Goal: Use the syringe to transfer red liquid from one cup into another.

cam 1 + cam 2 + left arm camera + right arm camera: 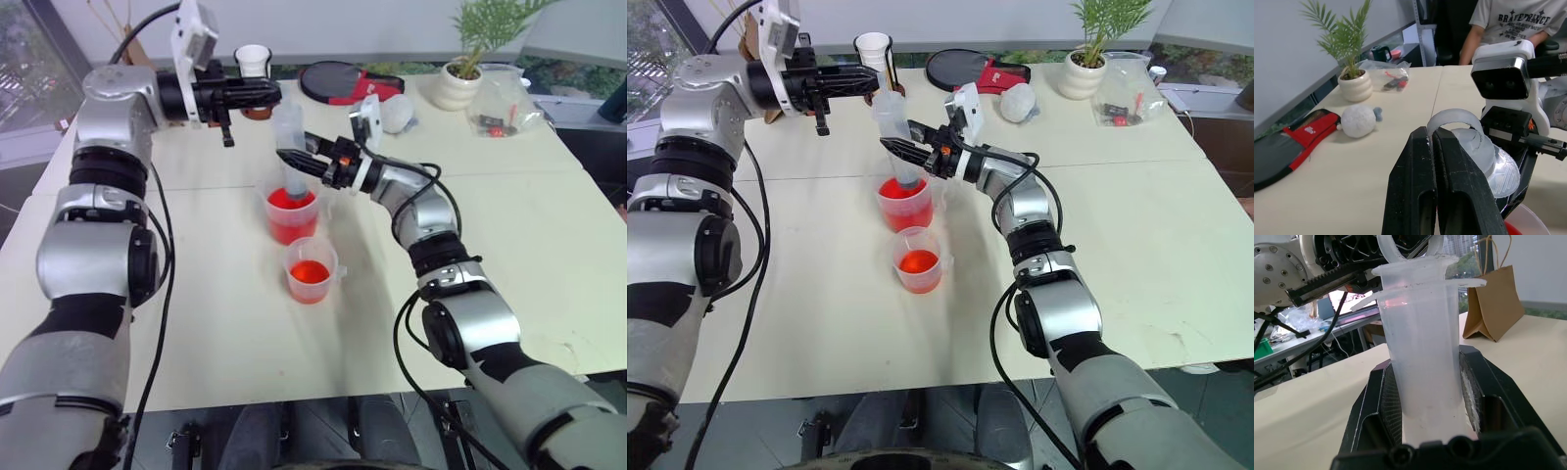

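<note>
The syringe (pixel 290 147) is held upright by its barrel in the right gripper (pixel 294 159), tip down in the far cup (pixel 291 211) of red liquid (pixel 291 200). The left gripper (pixel 263 95), at 11 o'clock from it, is clenched on the plunger ring (pixel 1455 120). The near cup (pixel 312 271), at 6 o'clock, already holds red. Drawing seems about to begin; carrying and emptying remain.

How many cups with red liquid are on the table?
2: the farther cup, fuller, has the syringe standing in it; the nearer cup, just in front, holds less. A white cup stands at the far edge, contents unseen.
</note>
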Controlling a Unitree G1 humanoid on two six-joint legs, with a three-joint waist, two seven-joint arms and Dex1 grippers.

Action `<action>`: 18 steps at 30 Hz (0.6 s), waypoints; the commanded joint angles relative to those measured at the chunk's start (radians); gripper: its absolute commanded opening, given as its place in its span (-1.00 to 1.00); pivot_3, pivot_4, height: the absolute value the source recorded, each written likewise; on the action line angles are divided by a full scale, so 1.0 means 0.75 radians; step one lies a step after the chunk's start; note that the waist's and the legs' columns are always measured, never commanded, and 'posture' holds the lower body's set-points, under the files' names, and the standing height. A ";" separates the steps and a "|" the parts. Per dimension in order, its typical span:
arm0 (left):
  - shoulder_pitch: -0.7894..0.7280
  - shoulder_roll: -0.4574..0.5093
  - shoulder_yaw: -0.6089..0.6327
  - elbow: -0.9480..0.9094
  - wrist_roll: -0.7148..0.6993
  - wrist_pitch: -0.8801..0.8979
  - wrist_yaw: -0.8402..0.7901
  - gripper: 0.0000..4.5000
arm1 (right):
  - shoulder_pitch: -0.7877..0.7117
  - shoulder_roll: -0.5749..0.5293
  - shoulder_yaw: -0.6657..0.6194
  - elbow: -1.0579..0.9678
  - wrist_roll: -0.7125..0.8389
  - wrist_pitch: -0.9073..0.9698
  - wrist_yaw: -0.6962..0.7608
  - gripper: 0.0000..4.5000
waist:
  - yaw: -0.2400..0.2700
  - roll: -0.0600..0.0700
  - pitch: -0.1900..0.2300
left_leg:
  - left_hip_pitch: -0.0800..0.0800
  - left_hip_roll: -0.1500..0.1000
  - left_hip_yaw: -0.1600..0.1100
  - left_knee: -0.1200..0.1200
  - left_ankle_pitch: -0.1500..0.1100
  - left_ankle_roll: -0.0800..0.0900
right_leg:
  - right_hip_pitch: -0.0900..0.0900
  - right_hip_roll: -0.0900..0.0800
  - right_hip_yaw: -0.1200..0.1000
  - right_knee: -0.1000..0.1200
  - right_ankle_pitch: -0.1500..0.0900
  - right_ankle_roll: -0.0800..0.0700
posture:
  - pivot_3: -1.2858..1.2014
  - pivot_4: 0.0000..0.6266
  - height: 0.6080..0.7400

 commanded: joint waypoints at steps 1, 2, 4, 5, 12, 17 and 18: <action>-0.108 0.040 0.097 -0.023 -0.040 -0.002 0.071 -0.99 | 0.025 0.047 0.062 -0.020 -0.038 -0.046 0.052 -0.41 | 0.000 0.000 0.000 | 0.000 0.000 0.000 0.000 0.000 0.000 | 0.000 0.000 0.000 0.000 0.000 0.000 | 0.03 -0.52 1.00; -0.115 0.043 0.104 -0.021 -0.044 0.000 0.074 -0.99 | 0.032 0.051 0.068 -0.021 -0.042 -0.050 0.053 -0.41 | 0.000 0.000 0.000 | 0.000 0.000 0.000 0.000 0.000 0.000 | 0.000 0.000 0.000 0.000 0.000 0.000 | 0.03 -0.52 1.00; -0.133 0.048 0.120 -0.017 -0.054 0.003 0.084 -0.99 | 0.042 0.057 0.075 -0.020 -0.046 -0.054 0.053 -0.41 | 0.000 0.000 0.000 | 0.000 0.000 0.000 0.000 0.000 0.000 | 0.000 0.000 0.000 0.000 0.000 0.000 | 0.03 -0.52 1.00; -0.140 0.048 0.126 -0.016 -0.059 0.005 0.088 -0.99 | 0.046 0.057 0.078 -0.023 -0.047 -0.054 0.054 -0.41 | -0.001 0.000 0.000 | 0.000 0.000 0.000 0.000 0.000 0.000 | 0.000 0.000 0.000 0.000 0.000 0.000 | 0.03 -0.52 1.00; -0.201 0.046 0.186 -0.003 -0.093 0.034 0.109 -0.99 | 0.063 0.059 0.088 -0.028 -0.050 -0.051 0.053 -0.41 | 0.000 0.000 0.000 | 0.000 0.000 0.000 0.000 0.000 0.000 | 0.000 0.000 0.000 0.000 0.000 0.000 | 0.03 -0.52 1.00; -0.215 0.047 0.205 0.009 -0.090 0.038 0.115 -0.99 | 0.071 0.057 0.085 -0.036 -0.053 -0.046 0.048 -0.41 | -0.001 0.000 0.000 | 0.000 0.000 0.000 0.000 0.000 0.000 | 0.000 0.000 0.000 0.000 0.000 0.000 | 0.03 -0.52 1.00; -0.213 0.047 0.207 0.010 -0.088 0.037 0.114 -0.99 | 0.071 0.057 0.083 -0.037 -0.052 -0.046 0.045 -0.41 | -0.001 0.000 0.000 | 0.000 0.000 0.000 0.000 0.000 0.000 | 0.000 0.000 0.000 0.000 0.000 0.000 | 0.03 -0.52 1.00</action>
